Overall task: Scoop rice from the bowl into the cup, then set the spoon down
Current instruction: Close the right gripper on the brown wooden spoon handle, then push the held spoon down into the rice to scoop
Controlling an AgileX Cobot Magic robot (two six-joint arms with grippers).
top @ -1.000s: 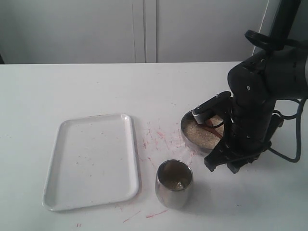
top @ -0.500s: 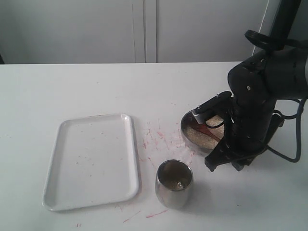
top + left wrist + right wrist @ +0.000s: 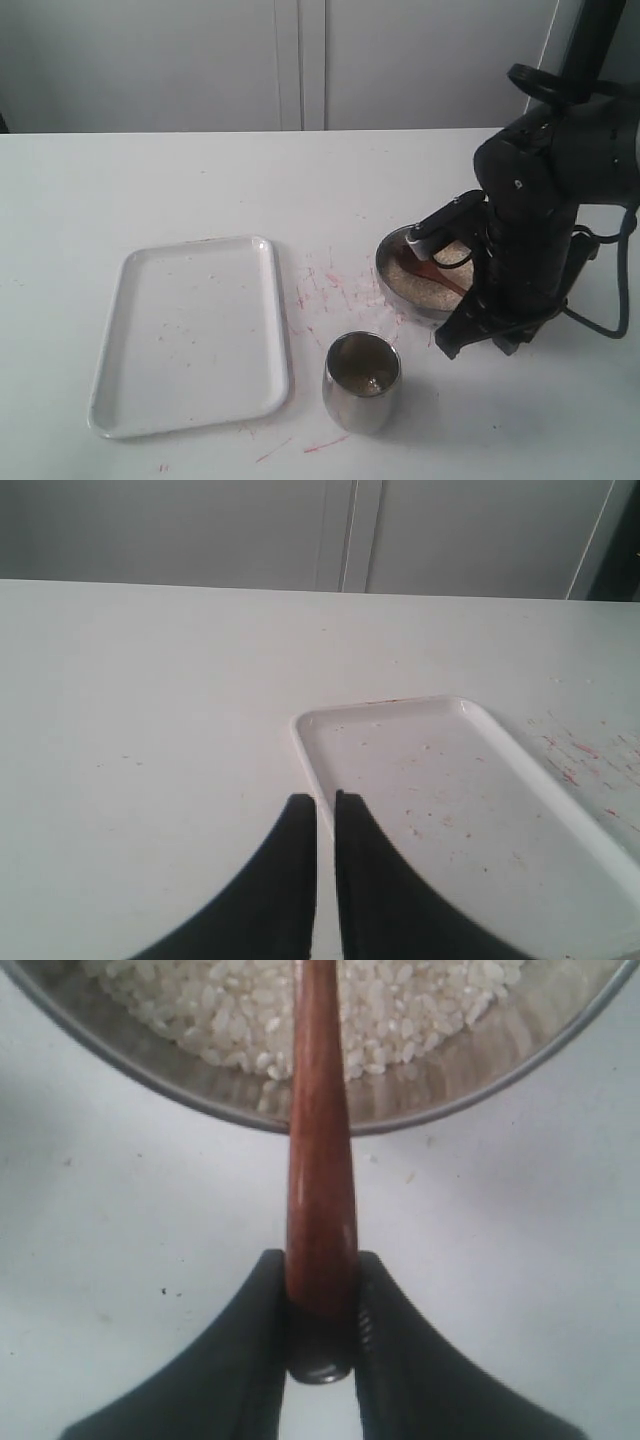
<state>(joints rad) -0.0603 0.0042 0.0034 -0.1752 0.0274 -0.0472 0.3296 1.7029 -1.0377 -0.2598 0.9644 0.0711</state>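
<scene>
Since right gripper point(image 3: 322, 1305) has just closed from wide onto spoon point(image 3: 318, 1160) handle over bowl point(image 3: 470, 1065) rim, grasp done; scooping rice point(image 3: 400, 1000) next. Left gripper point(image 3: 325, 815) nearly closed, empty.

Bright, flat, diffuse light, soft faint shadows, washed-out whites, slightly soft focus.

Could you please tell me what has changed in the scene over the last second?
The right gripper closed its jaws on the slim handle of the reddish-brown spoon, whose round end lies in the rice, and it shifted slightly rightward in the exterior view. The wide shiny steel bowl, the small steel cup and the white rectangular tray stayed put.
</scene>
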